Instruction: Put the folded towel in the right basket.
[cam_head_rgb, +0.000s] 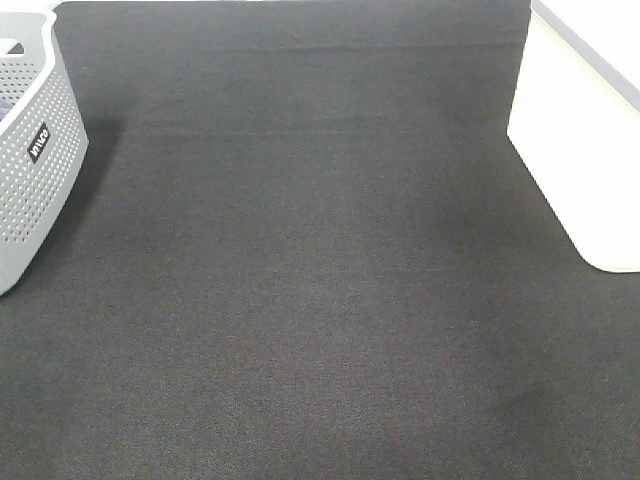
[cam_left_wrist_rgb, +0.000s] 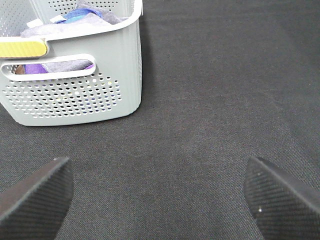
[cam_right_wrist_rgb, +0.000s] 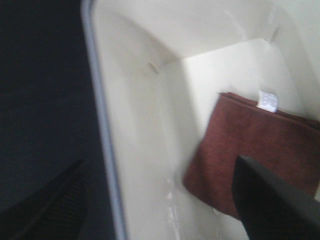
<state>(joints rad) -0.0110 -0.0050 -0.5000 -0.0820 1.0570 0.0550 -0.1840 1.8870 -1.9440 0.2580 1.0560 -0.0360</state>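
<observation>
The folded towel (cam_right_wrist_rgb: 260, 150) is dark red-brown with a small white tag. It lies flat on the floor of the cream-white right basket (cam_right_wrist_rgb: 145, 130), seen in the right wrist view. My right gripper (cam_right_wrist_rgb: 160, 210) is open and empty above the basket's rim; one finger is over the towel's edge, the other outside the wall. In the high view only the white basket's outer wall (cam_head_rgb: 575, 150) shows at the right edge, and no gripper is in sight. My left gripper (cam_left_wrist_rgb: 157, 195) is open and empty above the black cloth.
A grey perforated basket (cam_head_rgb: 35, 160) stands at the left edge; the left wrist view shows its wall (cam_left_wrist_rgb: 75, 95) with purple, blue and grey cloths inside. A black cloth (cam_head_rgb: 320, 280) covers the table between the two baskets.
</observation>
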